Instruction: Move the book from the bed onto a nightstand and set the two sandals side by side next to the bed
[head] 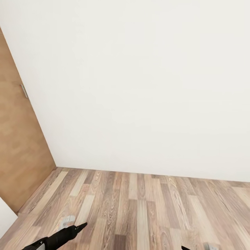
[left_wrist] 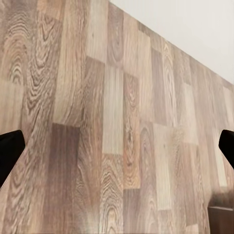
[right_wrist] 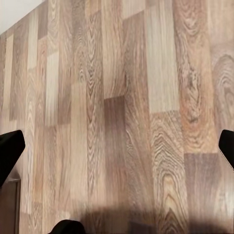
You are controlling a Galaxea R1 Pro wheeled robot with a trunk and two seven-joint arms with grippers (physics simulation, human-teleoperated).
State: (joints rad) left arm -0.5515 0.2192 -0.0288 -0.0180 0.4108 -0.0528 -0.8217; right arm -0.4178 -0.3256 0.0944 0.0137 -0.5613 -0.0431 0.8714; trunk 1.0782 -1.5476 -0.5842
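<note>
Head view puts you facing a bare white wall (head: 139,86) with a wooden door (head: 17,139) at left, so you're in transit, arms tucked low. Both wrist views look down on plank floor (left_wrist: 112,122): the left gripper (left_wrist: 117,151) and right gripper (right_wrist: 117,151) are spread wide, empty. Book, bed and sandals lie somewhere beyond these pictures.

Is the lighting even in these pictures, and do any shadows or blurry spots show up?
Head view: the white wall is flat and evenly lit, no glare; the plank floor is sharp. Left wrist view: the floor grain looks slightly soft, with a dark patch in one corner. Right wrist view: a soft shadow falls across the planks along one edge.
</note>
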